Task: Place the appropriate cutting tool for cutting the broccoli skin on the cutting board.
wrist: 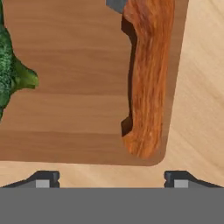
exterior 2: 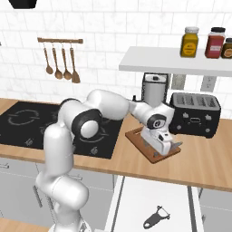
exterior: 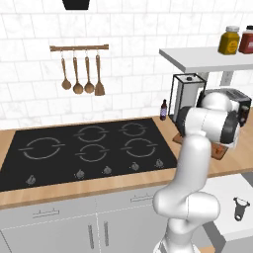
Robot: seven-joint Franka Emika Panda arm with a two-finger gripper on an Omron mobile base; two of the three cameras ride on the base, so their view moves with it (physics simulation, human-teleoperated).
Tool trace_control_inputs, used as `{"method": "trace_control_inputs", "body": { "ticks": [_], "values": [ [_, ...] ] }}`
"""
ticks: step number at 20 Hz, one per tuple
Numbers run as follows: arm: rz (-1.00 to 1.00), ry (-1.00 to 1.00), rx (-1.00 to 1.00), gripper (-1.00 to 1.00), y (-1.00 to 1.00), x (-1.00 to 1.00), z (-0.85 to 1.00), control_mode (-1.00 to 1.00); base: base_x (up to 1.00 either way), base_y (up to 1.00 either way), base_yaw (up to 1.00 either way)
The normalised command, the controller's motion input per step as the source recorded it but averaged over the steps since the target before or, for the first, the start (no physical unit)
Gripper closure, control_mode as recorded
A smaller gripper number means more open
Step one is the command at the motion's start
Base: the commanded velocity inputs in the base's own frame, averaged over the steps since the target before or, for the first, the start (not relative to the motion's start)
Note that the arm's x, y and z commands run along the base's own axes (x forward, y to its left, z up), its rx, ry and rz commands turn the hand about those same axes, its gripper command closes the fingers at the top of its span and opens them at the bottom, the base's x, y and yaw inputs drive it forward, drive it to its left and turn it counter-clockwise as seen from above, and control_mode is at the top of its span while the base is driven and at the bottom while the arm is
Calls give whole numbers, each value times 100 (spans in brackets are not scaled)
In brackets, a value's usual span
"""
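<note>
Knife [wrist: 146, 83]: reddish wooden handle, a bit of grey blade at the top edge of the hand view; lies flat on the cutting board [wrist: 70, 87], along its edge near a rounded corner. Judged to be the cutting tool already set down there.

Broccoli [wrist: 11, 74]: dark-green floret on the same board, well apart from the knife handle, partly cut off by the frame edge.

Cutting board: brown, rests on the light wooden surface [exterior 2: 204, 158] between the cooktop [exterior: 84, 146] and the toaster [exterior 2: 195, 113].

End effector [wrist: 111, 179]: released, fingertips spread wide with nothing between them, poised above the board's corner; in the right base view it hangs over the board [exterior 2: 161, 138]. The wide spread suggests the knife has been let go.

Peeler [exterior 2: 155, 217]: dark, lying in the open white drawer [exterior 2: 131, 199] below the surface, untouched; arguably the fitter tool for skin.

Surroundings: hanging wooden utensils [exterior: 81, 74], shelf with jars [exterior 2: 199, 43].
</note>
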Motion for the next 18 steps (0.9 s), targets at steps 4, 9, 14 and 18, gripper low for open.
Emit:
{"method": "trace_control_inputs", "body": {
  "ticks": [4,9,14,18],
  "values": [
    [0,-5,0,-100,6,-57,79,-100,0,0,0],
    [0,0,-5,-100,39,-58,76,-100,0,0,0],
    [0,1,-10,-100,52,-57,68,-100,0,0,0],
    [0,1,-15,-100,53,-57,54,-100,0,0,0]
  ]
}}
